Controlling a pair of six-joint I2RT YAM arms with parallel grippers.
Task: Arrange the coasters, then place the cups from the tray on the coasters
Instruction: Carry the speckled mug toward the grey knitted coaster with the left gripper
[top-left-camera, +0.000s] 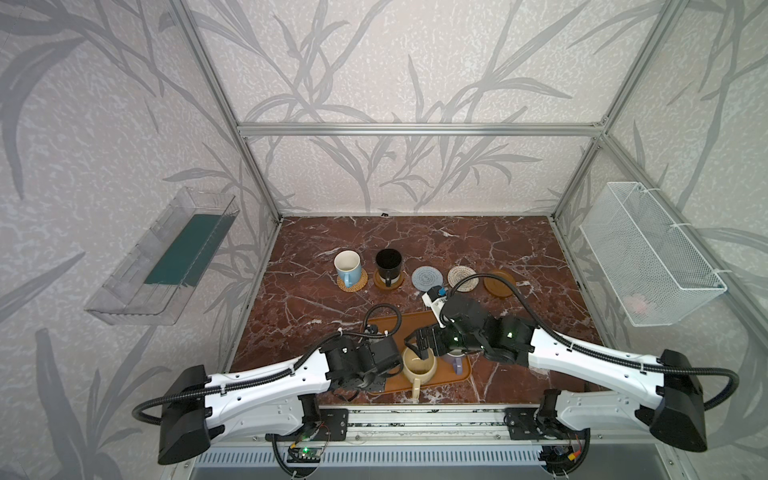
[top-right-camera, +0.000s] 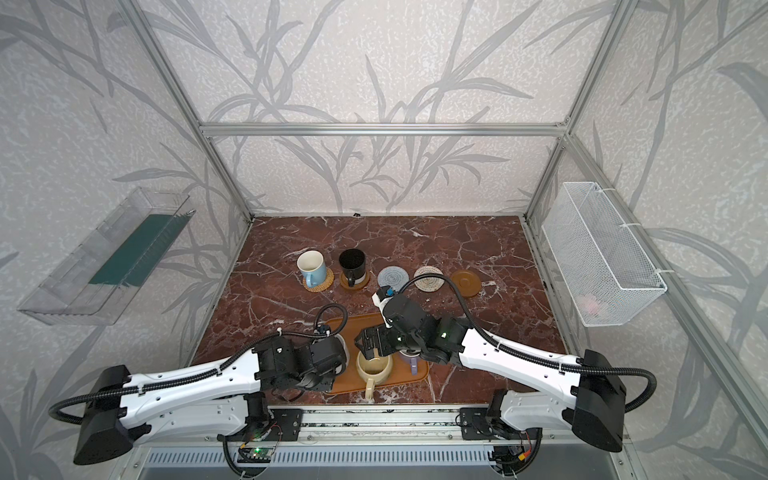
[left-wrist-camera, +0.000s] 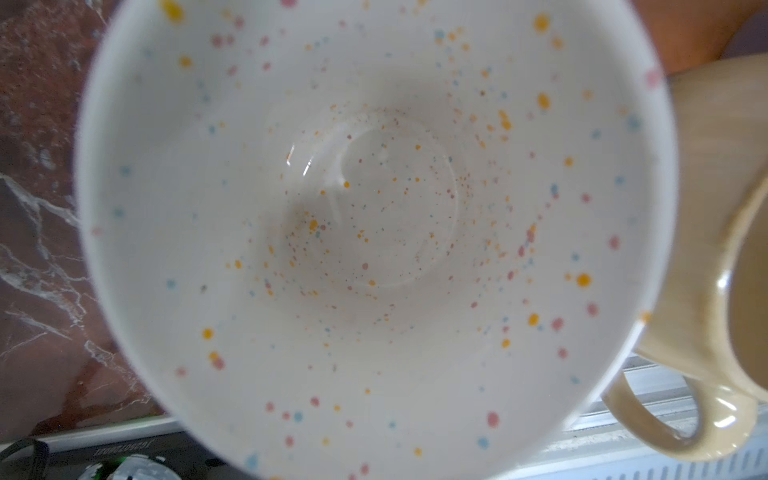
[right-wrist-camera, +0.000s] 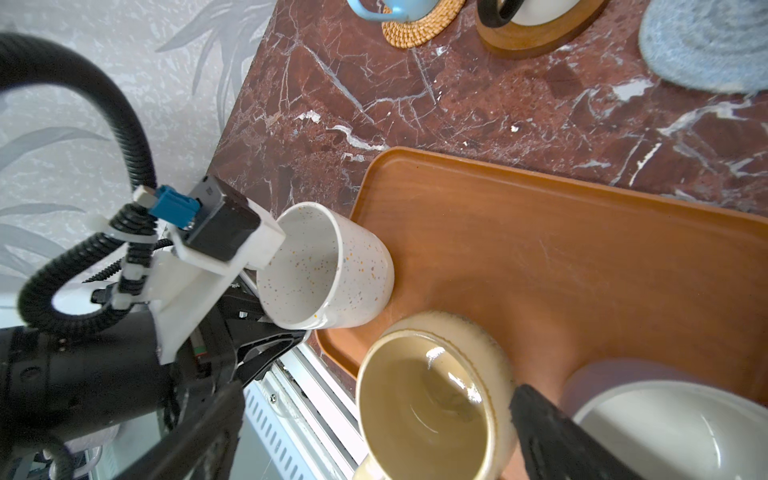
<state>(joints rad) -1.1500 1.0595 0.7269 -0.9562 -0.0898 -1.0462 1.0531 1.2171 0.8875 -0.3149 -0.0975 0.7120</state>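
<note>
Speckled white cup (right-wrist-camera: 328, 266), tilted

no readable text anywhere, only blurred mirrored lettering on a dark strip (left-wrist-camera: 120, 449), illegible

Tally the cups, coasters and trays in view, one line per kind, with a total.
Cups: 5 – light blue mug, black mug, speckled white mug, cream-beige mug, lavender mug.
Coasters: 5 – tan rattan disc, two glossy brown saucers, grey-blue rope disc, cream rope disc.
Trays: 1 – orange-brown rimmed tray.
Total: 11
</note>
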